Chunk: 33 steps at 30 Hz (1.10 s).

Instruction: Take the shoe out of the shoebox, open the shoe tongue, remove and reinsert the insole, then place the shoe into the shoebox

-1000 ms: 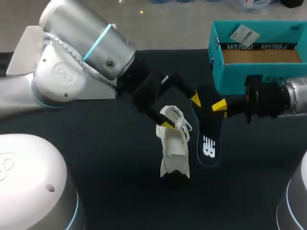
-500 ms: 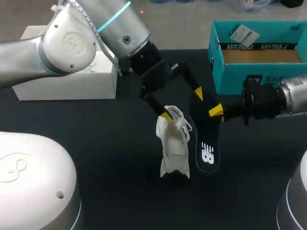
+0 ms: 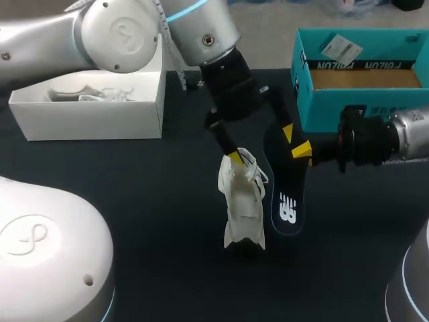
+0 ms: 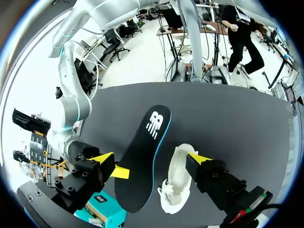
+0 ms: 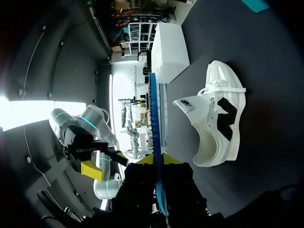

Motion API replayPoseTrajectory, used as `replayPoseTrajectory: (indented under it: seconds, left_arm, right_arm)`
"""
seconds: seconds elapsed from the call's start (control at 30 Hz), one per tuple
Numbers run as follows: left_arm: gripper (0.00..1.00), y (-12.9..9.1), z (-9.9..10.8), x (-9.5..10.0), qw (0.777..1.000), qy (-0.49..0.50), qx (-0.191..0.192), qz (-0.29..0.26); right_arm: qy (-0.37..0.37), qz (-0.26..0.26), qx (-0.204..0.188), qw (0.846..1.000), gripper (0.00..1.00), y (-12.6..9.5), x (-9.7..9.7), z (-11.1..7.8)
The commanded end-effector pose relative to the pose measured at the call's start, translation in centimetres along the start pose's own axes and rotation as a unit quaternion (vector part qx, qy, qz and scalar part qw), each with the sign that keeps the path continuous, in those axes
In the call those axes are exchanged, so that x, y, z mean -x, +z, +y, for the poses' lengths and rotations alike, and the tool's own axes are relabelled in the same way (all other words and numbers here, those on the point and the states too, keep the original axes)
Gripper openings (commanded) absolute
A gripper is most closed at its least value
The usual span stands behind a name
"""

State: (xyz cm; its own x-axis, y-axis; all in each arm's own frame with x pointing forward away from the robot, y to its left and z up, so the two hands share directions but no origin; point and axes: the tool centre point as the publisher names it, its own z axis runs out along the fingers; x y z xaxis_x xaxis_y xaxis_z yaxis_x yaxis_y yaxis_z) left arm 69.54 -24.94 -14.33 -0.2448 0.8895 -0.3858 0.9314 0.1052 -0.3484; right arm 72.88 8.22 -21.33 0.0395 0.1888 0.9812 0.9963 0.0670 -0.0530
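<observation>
1 white box: set at the table's left rear, well apart from the work. A pale laced item is held inside, probably a second shoe, though that cannot be told for sure.
Left arm: extended from the left past the middle, so that its gripper is placed over the shoe.
Left gripper: fingers are spread wide and nothing is clamped. 1 yellow tip is held in the air well above the shoe's opening, not touching it. The other tip is carried beside the insole's held end.
Shoe: white, out of the box, set on the dark table near the middle. In the right wrist view its tongue is seen lifted clear of the opening.
Insole: dark with a white logo, out of the shoe and just beside it. It is angled along the shoe, likely lined up for reinsertion. Whether its free end is rested on the table cannot be told.
Right gripper: closed narrow on 1 end of the insole, which is seen edge-on between both tips in its own wrist view. By this end grip the length is left free to be fed in.
Teal shoebox: open at the right rear, behind the right gripper, placed near for the shoe's return.
Step judged: removal is done; reinsertion is next.
</observation>
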Motion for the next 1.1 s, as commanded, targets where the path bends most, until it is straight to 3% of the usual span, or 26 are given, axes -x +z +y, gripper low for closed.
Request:
replayPoseTrajectory:
  seconds: [0.03,0.23,0.5,0.73,1.1]
  left_arm:
    - [1.0,-0.2,0.1,0.2,0.999,0.005,0.037,0.019]
    - [1.0,-1.1,0.9,0.6,0.991,0.032,0.111,0.074]
    - [1.0,-1.6,2.3,1.8,0.978,0.131,0.126,0.105]
    - [1.0,-1.2,3.1,3.1,0.974,0.139,0.144,0.108]
    - [1.0,-0.9,2.6,3.5,0.973,0.143,0.144,0.113]
  right_arm:
    - [-0.001,-0.003,0.001,1.0,0.0,0.1,0.1,0.0]
    - [0.002,-0.008,-0.005,1.0,0.0,0.3,0.6,-0.2]
    - [0.01,-0.008,-0.009,1.0,0.0,0.6,1.1,-0.7]
    - [0.013,-0.007,-0.013,1.0,0.0,0.6,1.2,-1.0]
    - [0.013,-0.005,-0.011,1.0,0.0,0.2,1.1,-0.5]
